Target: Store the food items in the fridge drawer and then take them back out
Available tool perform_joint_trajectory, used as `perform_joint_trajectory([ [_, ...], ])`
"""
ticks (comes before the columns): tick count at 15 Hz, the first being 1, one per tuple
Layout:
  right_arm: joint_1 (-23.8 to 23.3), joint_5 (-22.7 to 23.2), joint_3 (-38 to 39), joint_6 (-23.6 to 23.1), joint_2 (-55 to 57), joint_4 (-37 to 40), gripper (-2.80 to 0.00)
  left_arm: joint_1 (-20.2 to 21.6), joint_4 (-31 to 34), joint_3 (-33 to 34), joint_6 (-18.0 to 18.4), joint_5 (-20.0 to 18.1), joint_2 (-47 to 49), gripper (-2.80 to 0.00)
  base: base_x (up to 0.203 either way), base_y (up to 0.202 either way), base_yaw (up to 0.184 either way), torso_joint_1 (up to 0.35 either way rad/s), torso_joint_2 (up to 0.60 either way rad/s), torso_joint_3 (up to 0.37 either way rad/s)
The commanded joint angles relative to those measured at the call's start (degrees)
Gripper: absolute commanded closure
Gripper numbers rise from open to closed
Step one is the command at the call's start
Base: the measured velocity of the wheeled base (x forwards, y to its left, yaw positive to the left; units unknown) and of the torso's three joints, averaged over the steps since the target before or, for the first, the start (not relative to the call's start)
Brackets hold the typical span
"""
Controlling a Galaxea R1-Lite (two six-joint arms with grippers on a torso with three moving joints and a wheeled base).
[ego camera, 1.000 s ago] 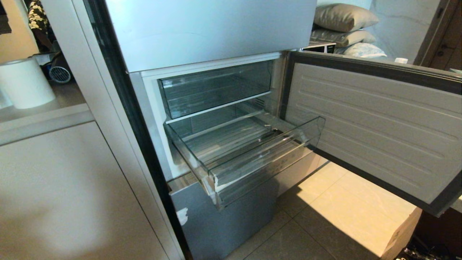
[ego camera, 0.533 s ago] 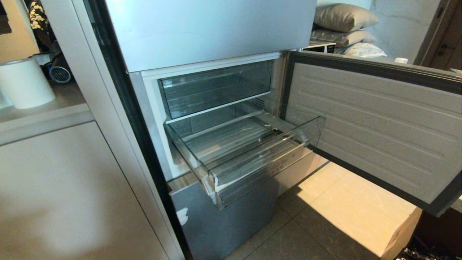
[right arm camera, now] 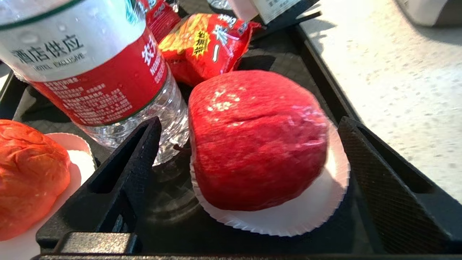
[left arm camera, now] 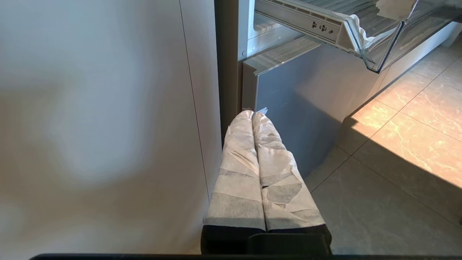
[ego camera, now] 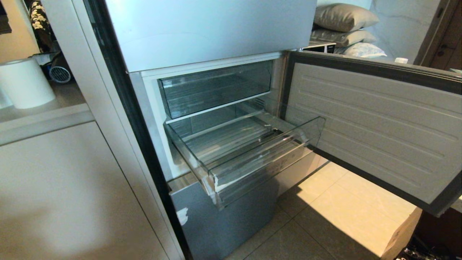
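The fridge drawer (ego camera: 260, 164), clear plastic with a ribbed floor and torn white tape on its front corner, is pulled out and holds nothing; its corner also shows in the left wrist view (left arm camera: 364, 32). In the right wrist view, a round red food item (right arm camera: 256, 141) sits on a white paper liner in a black tray (right arm camera: 325, 79). My right gripper (right arm camera: 251, 122) is open, one finger on each side of it, not touching. A second, orange-red food item (right arm camera: 29, 173) lies beside it on its own liner. My left gripper (left arm camera: 252, 113) is shut and hangs low by the cabinet.
A water bottle (right arm camera: 90, 65) with a red label stands close against the red fruit, and a red snack packet (right arm camera: 205, 47) lies behind it. The open fridge door (ego camera: 371, 126) swings out to the right. Another clear drawer (ego camera: 216, 86) sits above the pulled-out one.
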Motion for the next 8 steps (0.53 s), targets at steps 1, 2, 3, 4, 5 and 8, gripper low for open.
perform_joint_trajectory([
  [1, 0.0, 0.1, -0.1, 0.6, 0.7, -0.4, -2.80, 0.0, 0.0, 0.0, 0.0, 0.0, -0.1, 0.00, 0.000, 0.000, 0.000, 0.000, 0.00, 0.000],
  [2, 0.0, 0.1, -0.2, 0.6, 1.2, -0.4, -2.80, 0.0, 0.0, 0.0, 0.0, 0.0, -0.2, 0.00, 0.000, 0.000, 0.000, 0.000, 0.00, 0.000],
  [3, 0.0, 0.1, -0.2, 0.8, 1.3, -0.4, -2.80, 0.0, 0.0, 0.0, 0.0, 0.0, -0.1, 0.00, 0.000, 0.000, 0.000, 0.000, 0.00, 0.000],
  [4, 0.0, 0.1, -0.3, 1.0, 1.6, -0.4, -2.80, 0.0, 0.0, 0.0, 0.0, 0.0, -0.1, 0.00, 0.000, 0.000, 0.000, 0.000, 0.00, 0.000],
  [5, 0.0, 0.1, -0.3, 1.3, 1.6, -0.4, -2.80, 0.0, 0.0, 0.0, 0.0, 0.0, -0.1, 0.00, 0.000, 0.000, 0.000, 0.000, 0.00, 0.000],
  [8, -0.1, 0.1, -0.5, 1.5, 1.6, -0.4, -2.80, 0.0, 0.0, 0.0, 0.0, 0.0, -0.1, 0.00, 0.000, 0.000, 0.000, 0.000, 0.00, 0.000],
])
